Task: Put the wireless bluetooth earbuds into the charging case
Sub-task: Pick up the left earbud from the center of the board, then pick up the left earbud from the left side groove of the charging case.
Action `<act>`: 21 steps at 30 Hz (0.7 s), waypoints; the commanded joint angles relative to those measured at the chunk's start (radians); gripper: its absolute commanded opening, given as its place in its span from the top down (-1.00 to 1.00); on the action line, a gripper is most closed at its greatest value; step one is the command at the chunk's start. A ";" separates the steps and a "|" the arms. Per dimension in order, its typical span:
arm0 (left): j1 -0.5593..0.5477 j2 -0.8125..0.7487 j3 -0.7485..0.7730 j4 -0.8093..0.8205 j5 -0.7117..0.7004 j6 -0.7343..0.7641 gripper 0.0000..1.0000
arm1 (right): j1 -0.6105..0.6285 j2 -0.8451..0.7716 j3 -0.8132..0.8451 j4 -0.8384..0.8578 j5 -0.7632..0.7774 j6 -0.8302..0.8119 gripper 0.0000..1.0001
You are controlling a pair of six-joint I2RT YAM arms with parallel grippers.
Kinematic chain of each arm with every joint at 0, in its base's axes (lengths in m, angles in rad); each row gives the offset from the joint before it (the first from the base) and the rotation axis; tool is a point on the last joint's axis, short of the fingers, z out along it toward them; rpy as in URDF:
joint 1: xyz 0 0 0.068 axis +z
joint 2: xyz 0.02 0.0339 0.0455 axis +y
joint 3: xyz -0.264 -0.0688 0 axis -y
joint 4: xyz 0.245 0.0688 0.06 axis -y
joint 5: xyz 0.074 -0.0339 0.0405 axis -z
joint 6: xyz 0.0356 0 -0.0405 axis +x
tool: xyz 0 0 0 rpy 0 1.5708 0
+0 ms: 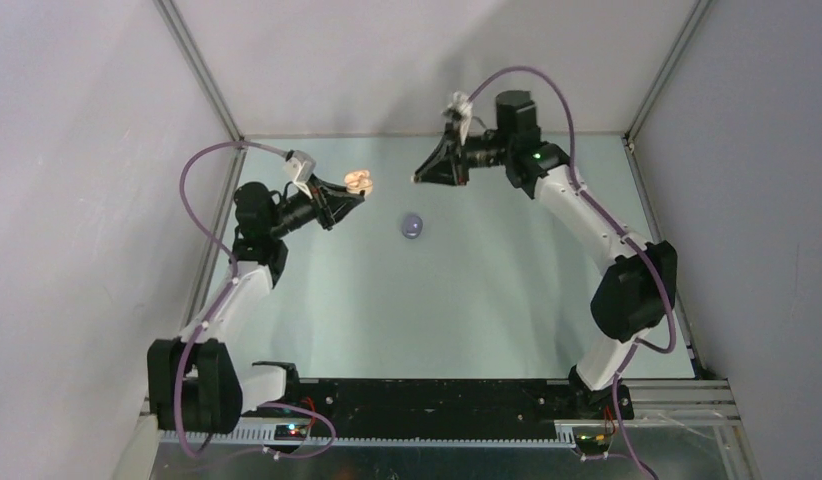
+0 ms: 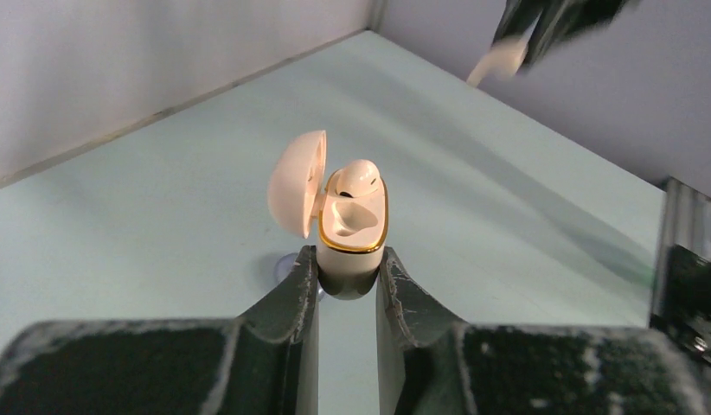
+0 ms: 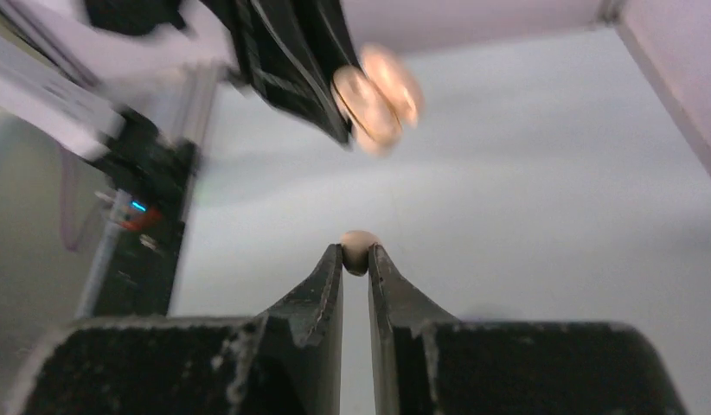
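While the left gripper point(image 2: 347, 278) clamps the open case point(image 2: 350, 256), the right gripper point(image 3: 355, 259), pinching a cream bud point(image 3: 358, 243), should align over the empty socket point(image 2: 349, 216) before lowering.

Open air separates the left pincer point(image 1: 352, 190) and right pincer point(image 1: 419, 177); a purple case point(image 1: 413, 226) lies below.

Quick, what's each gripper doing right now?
Left gripper: closed on the open cream gold-rimmed plastic charging case.
Right gripper: closed on a tiny cream-beige plastic earbud.
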 commanded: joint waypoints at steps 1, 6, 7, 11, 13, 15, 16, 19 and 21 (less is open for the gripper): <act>-0.012 0.088 0.104 0.183 0.244 -0.087 1.00 | -0.042 -0.064 -0.036 0.774 -0.344 0.909 1.00; -0.064 0.139 0.178 0.223 0.299 -0.122 1.00 | -0.018 -0.059 0.056 0.855 -0.339 1.032 1.00; -0.081 0.140 0.185 0.225 0.299 -0.128 1.00 | -0.014 -0.058 0.077 0.875 -0.329 1.048 1.00; -0.125 0.142 0.239 0.232 0.294 -0.161 1.00 | 0.009 -0.055 0.129 0.902 -0.256 1.069 1.00; -0.141 0.136 0.256 0.231 0.301 -0.165 1.00 | 0.020 -0.058 0.138 0.902 -0.204 1.070 1.00; -0.149 0.126 0.266 0.235 0.296 -0.174 1.00 | 0.037 -0.062 0.137 0.900 -0.185 1.060 1.00; -0.155 0.117 0.269 0.236 0.294 -0.177 1.00 | 0.040 -0.067 0.135 0.895 -0.178 1.050 1.00; -0.164 0.099 0.282 0.236 0.287 -0.186 1.00 | 0.056 -0.087 0.098 0.884 -0.144 1.014 1.00; -0.171 0.086 0.283 0.227 0.284 -0.196 1.00 | 0.062 -0.094 0.083 0.871 -0.136 0.992 1.00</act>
